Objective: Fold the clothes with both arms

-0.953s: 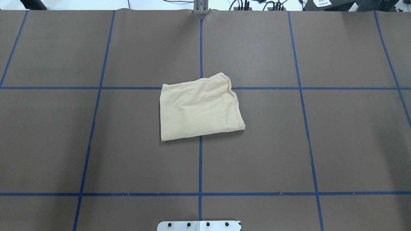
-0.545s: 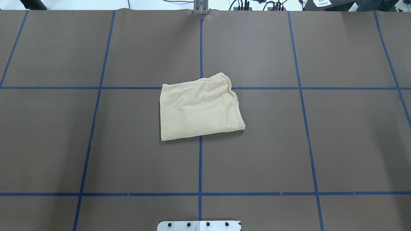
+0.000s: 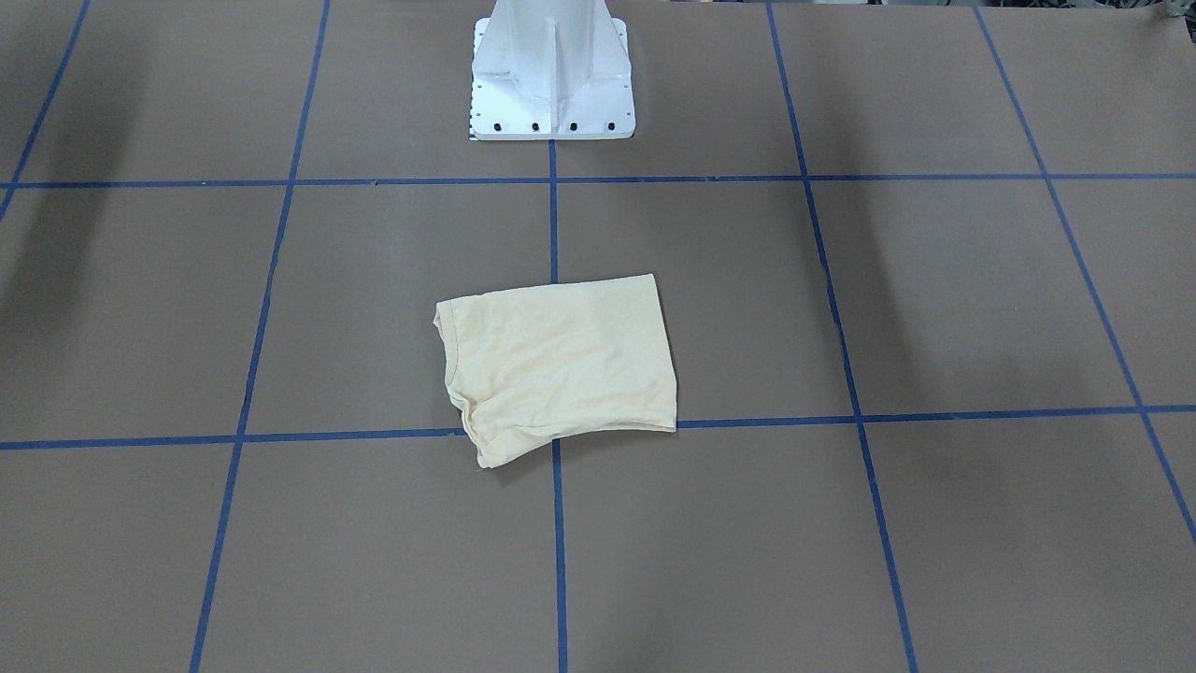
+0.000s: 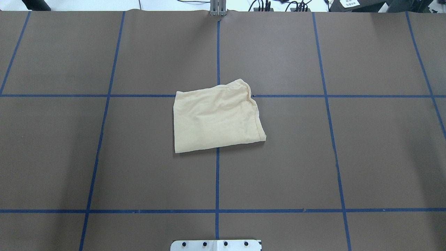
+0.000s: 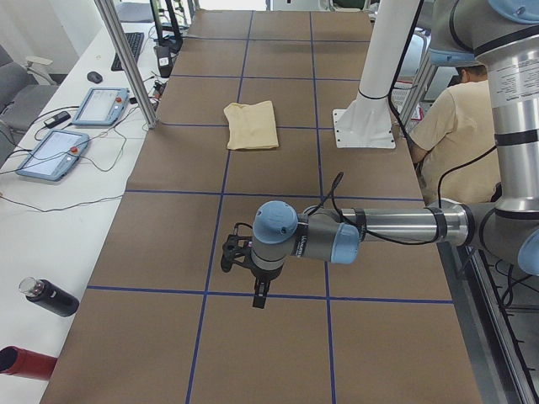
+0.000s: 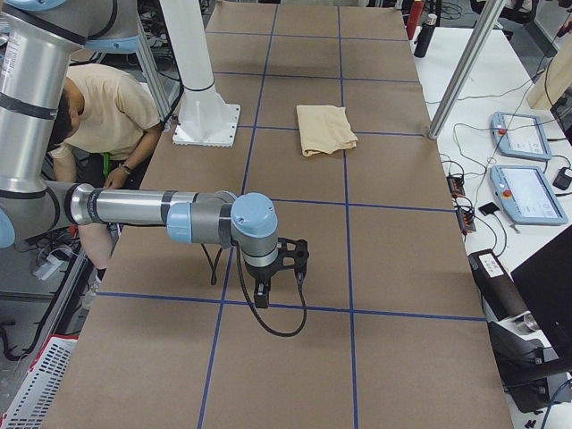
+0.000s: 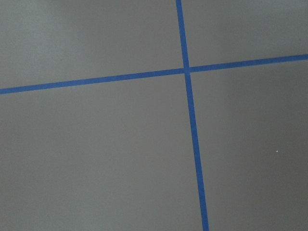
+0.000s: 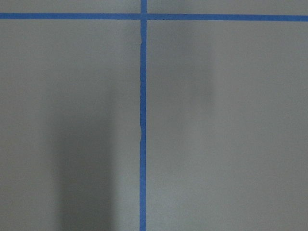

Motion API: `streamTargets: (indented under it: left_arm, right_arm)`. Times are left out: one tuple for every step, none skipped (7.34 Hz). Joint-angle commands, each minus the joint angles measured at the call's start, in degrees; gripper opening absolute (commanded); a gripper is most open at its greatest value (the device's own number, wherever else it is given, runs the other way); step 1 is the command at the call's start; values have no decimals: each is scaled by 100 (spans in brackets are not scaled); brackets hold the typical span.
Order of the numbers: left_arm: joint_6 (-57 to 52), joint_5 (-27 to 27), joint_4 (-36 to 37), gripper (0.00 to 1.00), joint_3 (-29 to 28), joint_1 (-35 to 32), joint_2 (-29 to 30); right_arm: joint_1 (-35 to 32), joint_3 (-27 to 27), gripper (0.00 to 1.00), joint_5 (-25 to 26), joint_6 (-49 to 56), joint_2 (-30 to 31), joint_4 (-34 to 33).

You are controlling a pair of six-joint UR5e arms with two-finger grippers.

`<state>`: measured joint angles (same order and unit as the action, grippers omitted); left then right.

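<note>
The pale cream-yellow shirt (image 4: 216, 118) lies folded into a small rectangle at the middle of the brown table, print hidden; it also shows in the front view (image 3: 561, 360) and both side views (image 5: 251, 124) (image 6: 324, 128). Neither arm appears in the overhead or front view. The left gripper (image 5: 232, 257) hovers over the table's left end, far from the shirt. The right gripper (image 6: 290, 261) hovers over the table's right end, also far from it. I cannot tell whether either is open or shut. Both wrist views show only bare table with blue tape lines.
The white pedestal base (image 3: 551, 75) stands at the robot's table edge. A seated person (image 5: 459, 126) is beside it. Teach pendants (image 6: 527, 192) and cables lie on the side bench; bottles (image 5: 50, 296) lie there too.
</note>
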<state>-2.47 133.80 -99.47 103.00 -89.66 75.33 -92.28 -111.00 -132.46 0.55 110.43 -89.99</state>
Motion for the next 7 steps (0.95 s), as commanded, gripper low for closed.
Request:
streamTargets:
  left_arm:
    - [-139,49,565,100,159,308,-36]
    - [-140,58,883,100,220,292,-27]
    - [-131,58,860,100,247,283,60]
    - [-88,41,859,100,256,283,209]
    - [-113,58,842,100,273,291,245]
    - [-88,41,746,100,291,300,315]
    - [-87,41,737,100,352,292,316]
  right_arm:
    - [0,35,100,10,7,14,-10]
    - [0,35,100,27,7,5,-1]
    - [0,44,100,45,7,5,7]
    - [0,44,100,45,-2,5,7]
    - [0,35,100,45,-2,5,16]
    - [0,35,100,36,-2,5,8]
    - [0,35,100,62,-2,-4,16]
